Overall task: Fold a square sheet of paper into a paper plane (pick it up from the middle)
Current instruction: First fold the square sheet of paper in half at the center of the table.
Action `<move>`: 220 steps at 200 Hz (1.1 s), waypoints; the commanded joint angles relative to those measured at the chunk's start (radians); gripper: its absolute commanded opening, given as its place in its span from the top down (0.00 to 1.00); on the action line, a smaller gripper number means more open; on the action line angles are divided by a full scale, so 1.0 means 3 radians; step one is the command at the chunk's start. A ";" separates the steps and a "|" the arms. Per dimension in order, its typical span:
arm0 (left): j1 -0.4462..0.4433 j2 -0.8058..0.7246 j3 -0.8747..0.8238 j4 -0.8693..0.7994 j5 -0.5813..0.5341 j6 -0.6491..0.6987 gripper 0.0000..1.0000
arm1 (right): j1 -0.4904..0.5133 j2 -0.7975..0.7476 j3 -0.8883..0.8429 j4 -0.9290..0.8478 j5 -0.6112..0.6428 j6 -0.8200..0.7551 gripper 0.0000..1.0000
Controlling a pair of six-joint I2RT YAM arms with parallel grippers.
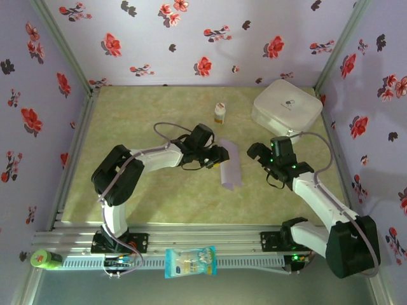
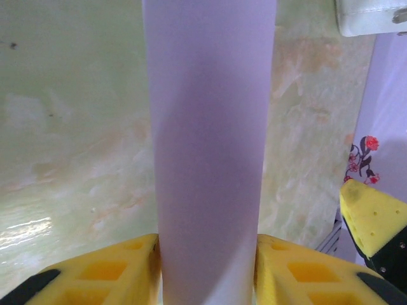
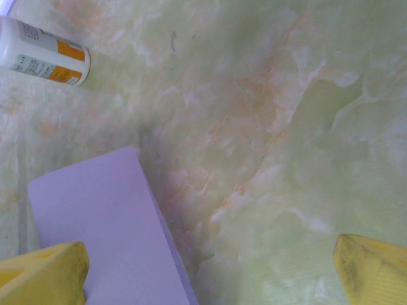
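Squeezing sheet of paper (image 2: 210,127) across its width, left claw (image 1: 219,155) part-closed; sheet at middle of counter (image 1: 159,197). Thin, light, limp, creases easily: hold middle gently. Right claw (image 1: 257,152) wide open, empty, just beside.

No text legible anywhere. Bottle (image 3: 41,58): white label with orange blocks and lines of small grey print, too blurred to read. Case (image 1: 287,105): small dark mark on lid, too small to make out. Packet (image 1: 190,262): blue-white printing, no words readable.
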 commanded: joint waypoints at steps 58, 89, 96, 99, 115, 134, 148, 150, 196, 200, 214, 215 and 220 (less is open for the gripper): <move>0.0021 0.0043 -0.0014 -0.0342 -0.0204 0.0186 0.59 | -0.0021 0.0063 0.0009 0.0137 -0.0135 0.0072 0.01; 0.0021 0.0063 0.0030 -0.0445 -0.0278 0.0223 0.59 | -0.0018 0.0121 -0.0001 0.0247 -0.0205 0.0070 0.01; 0.0021 0.0070 0.0038 -0.0464 -0.0286 0.0231 0.59 | -0.0017 0.0142 0.0023 0.0236 -0.0215 0.0060 0.01; 0.0018 0.0075 0.0042 -0.0471 -0.0292 0.0233 0.59 | -0.0020 0.0152 0.0038 0.0230 -0.0224 0.0054 0.01; 0.0021 0.0088 0.0049 -0.0501 -0.0299 0.0243 0.59 | -0.0018 0.0199 0.0079 0.0200 -0.0248 0.0043 0.01; 0.0020 0.0106 0.0061 -0.0523 -0.0307 0.0254 0.59 | -0.0018 0.0225 0.0082 0.0199 -0.0295 0.0047 0.01; 0.0021 0.0116 0.0074 -0.0544 -0.0317 0.0264 0.59 | -0.0018 0.0218 0.0069 0.0211 -0.0312 0.0058 0.01; 0.0021 0.0114 0.0078 -0.0548 -0.0319 0.0264 0.59 | -0.0022 0.0218 0.0067 0.0210 -0.0313 0.0062 0.01; 0.0021 0.0110 0.0049 -0.0639 -0.0414 0.0298 0.58 | -0.0019 0.0200 0.0064 0.0224 -0.0410 0.0029 0.01; 0.0018 0.0111 0.0049 -0.0646 -0.0422 0.0300 0.57 | -0.0018 0.0200 0.0066 0.0224 -0.0419 0.0024 0.01; 0.0020 0.0118 0.0054 -0.0681 -0.0443 0.0317 0.57 | -0.0020 0.0220 0.0068 0.0224 -0.0430 0.0030 0.01; 0.0018 0.0115 0.0054 -0.0682 -0.0443 0.0319 0.56 | -0.0021 0.0218 0.0070 0.0224 -0.0433 0.0031 0.01; 0.0021 0.0116 0.0056 -0.0688 -0.0455 0.0328 0.56 | -0.0022 0.0222 0.0067 0.0223 -0.0439 0.0033 0.01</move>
